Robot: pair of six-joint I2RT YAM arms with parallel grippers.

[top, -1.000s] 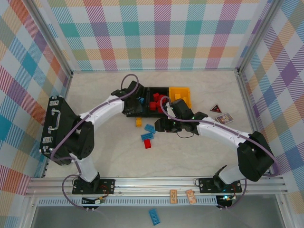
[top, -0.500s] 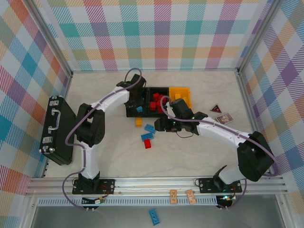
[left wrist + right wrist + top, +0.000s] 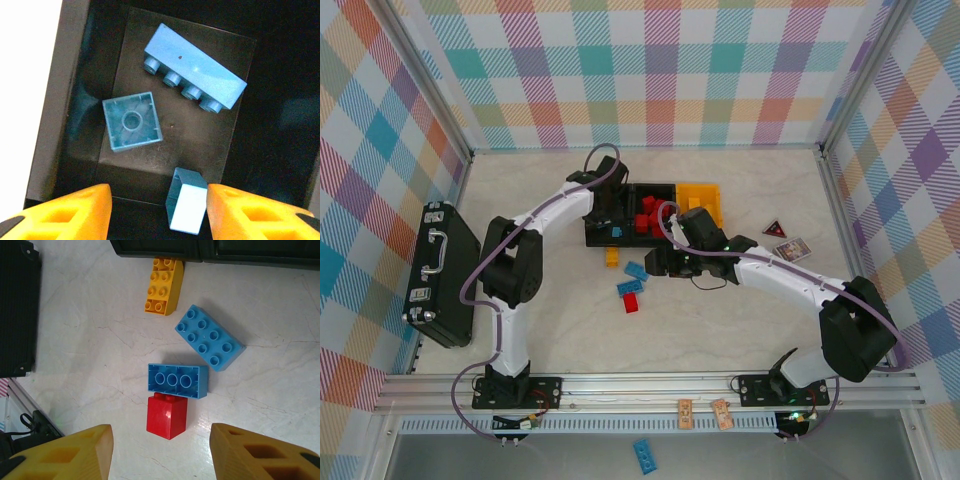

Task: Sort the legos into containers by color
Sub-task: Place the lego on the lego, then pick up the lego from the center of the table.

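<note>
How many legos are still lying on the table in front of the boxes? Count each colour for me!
Blue bricks: 2
Red brick: 1
Yellow brick: 1
Total: 4

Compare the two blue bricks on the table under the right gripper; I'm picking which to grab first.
The slanted blue brick lies studs up, eight showing; the level blue brick shows its hollow underside with three rings. The slanted one sits alone; the level one abuts a red brick. Both are the same blue.
</note>
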